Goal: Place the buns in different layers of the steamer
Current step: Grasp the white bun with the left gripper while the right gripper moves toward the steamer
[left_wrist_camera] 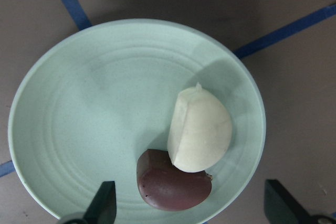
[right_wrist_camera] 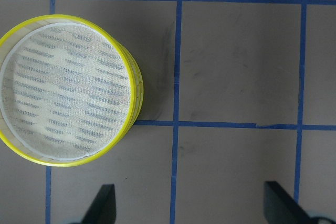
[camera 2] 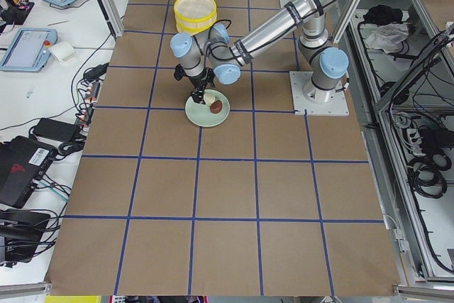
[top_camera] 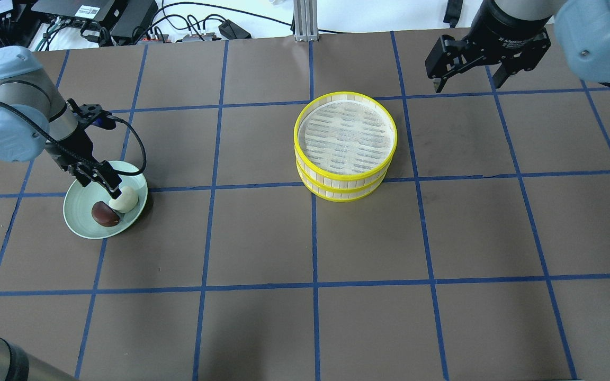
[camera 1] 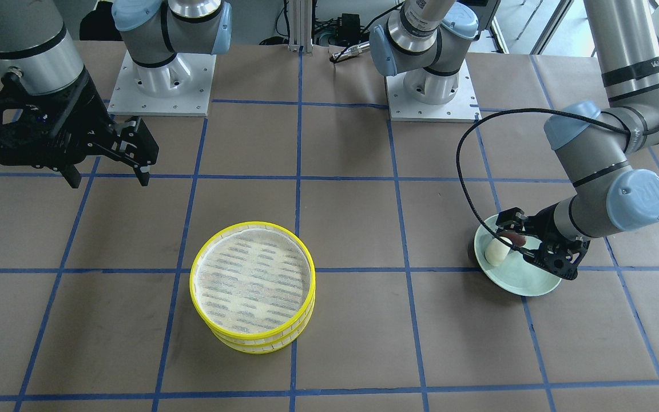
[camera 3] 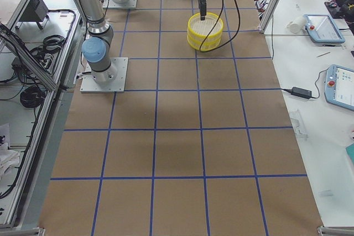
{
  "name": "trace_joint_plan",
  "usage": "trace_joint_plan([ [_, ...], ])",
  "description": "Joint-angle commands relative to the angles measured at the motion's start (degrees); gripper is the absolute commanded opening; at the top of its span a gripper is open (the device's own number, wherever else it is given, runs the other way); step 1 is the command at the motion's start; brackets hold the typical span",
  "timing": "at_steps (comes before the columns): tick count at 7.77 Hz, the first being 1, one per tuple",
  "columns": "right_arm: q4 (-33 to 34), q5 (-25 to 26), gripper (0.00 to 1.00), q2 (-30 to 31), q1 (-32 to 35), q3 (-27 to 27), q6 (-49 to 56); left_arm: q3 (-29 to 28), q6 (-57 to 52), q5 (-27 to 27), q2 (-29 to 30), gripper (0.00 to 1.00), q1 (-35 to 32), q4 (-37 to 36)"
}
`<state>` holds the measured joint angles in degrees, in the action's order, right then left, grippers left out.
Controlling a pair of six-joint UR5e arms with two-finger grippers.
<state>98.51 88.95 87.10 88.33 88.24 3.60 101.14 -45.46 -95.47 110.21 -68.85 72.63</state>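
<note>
Found the left gripper (top_camera: 99, 185) spread wide, empty, low over the plate (top_camera: 77, 217) near the table's left edge. Saw the brown bun (left_wrist_camera: 173, 184) lying between the fingertips (left_wrist_camera: 102, 205), long axis seemingly along the jaw line, cream bun (left_wrist_camera: 199, 129) touching it just beyond. Judged a wrist turn likely needed. Noted the steamer layers (top_camera: 295, 135) stacked together toward the far edge, right gripper (top_camera: 466, 84) agape nearby.

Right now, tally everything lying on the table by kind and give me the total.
Buns: 2 (cream-white bun, reddish-brown bun)
Steamer trays: 2, stacked (upper tray, lower tray)
Plates: 1 (pale green plate, holding both buns)
Total: 5
</note>
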Motion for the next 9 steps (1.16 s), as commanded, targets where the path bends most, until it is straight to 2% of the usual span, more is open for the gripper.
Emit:
trace_joint_plan([
  [1, 0.1, 0.0, 1.0, 0.0, 0.0, 0.0, 0.0, 0.03, -1.81, 0.03, 1.49, 1.0, 0.03, -1.78],
  [3, 0.01, 0.0, 1.0, 0.0, 0.0, 0.0, 0.0, 0.11, -3.4, 0.81, 3.69, 1.0, 0.03, -4.33],
  [7, 0.19, -0.18, 1.0, -0.17, 0.0, 0.0, 0.09, 0.47, -3.4, 3.26, 4.49, 1.0, 0.03, -4.25],
  [9, 0.19, -0.79, 1.0, -0.52, 0.09, 0.44, -0.87, 1.17, -3.4, 3.63, 4.92, 0.93, 0.03, -4.25],
])
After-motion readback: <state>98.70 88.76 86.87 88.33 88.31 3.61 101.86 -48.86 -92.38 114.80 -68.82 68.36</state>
